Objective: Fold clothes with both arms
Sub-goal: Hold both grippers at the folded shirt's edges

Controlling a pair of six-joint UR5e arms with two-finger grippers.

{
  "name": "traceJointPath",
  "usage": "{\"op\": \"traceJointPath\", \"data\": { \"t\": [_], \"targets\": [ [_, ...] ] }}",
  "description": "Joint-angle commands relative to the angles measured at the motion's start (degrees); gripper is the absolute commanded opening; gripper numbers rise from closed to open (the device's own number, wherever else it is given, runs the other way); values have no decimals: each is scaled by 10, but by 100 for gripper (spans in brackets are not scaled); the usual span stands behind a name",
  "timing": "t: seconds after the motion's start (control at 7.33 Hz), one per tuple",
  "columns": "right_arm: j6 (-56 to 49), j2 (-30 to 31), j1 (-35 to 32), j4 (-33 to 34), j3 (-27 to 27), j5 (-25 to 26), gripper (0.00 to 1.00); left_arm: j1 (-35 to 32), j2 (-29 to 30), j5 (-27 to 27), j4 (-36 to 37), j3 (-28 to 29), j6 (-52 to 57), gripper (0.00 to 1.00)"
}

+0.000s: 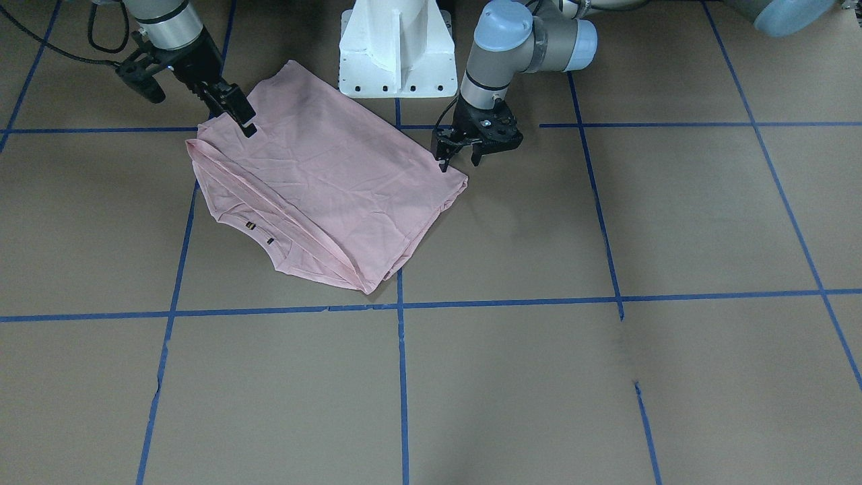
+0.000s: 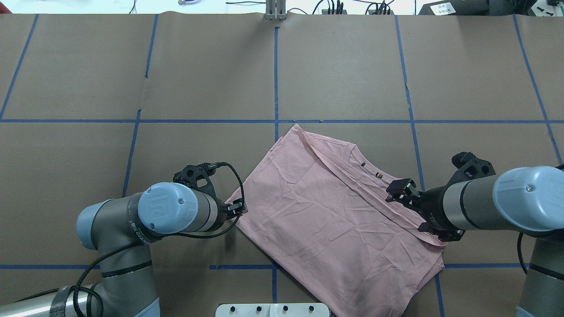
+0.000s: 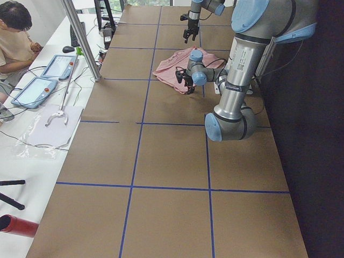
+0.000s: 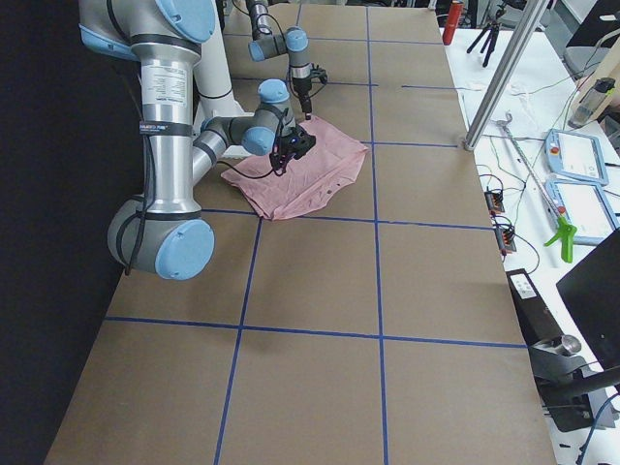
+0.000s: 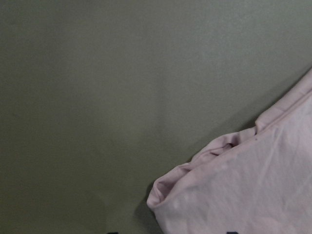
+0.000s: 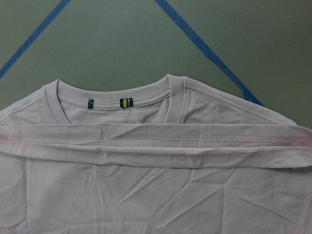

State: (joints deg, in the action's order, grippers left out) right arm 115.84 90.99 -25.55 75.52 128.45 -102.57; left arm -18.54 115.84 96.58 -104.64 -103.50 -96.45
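Note:
The pale pink T-shirt lies folded and flat on the brown table, with its ribbed collar and small neck tags facing away from the robot. My left gripper hangs just above the shirt's left corner. It is open and empty, and in the front view its fingers stand apart. My right gripper hovers over the shirt's right edge near the collar; it also shows in the front view. It looks open and holds nothing. The dog print is hidden.
The white pedestal base stands just behind the shirt at the robot's edge. Blue tape lines grid the table. An operator and tablets are off the table's far side.

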Motion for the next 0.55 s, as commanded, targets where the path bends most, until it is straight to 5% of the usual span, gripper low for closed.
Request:
{"op": "traceJointPath", "data": {
  "t": [0.0, 0.41],
  "targets": [
    [0, 0, 4, 0, -7, 4, 100, 0, 4, -14, 0, 6, 4, 71],
    [0, -3, 4, 1, -8, 4, 100, 0, 4, -16, 0, 10, 4, 61]
  ]
}}
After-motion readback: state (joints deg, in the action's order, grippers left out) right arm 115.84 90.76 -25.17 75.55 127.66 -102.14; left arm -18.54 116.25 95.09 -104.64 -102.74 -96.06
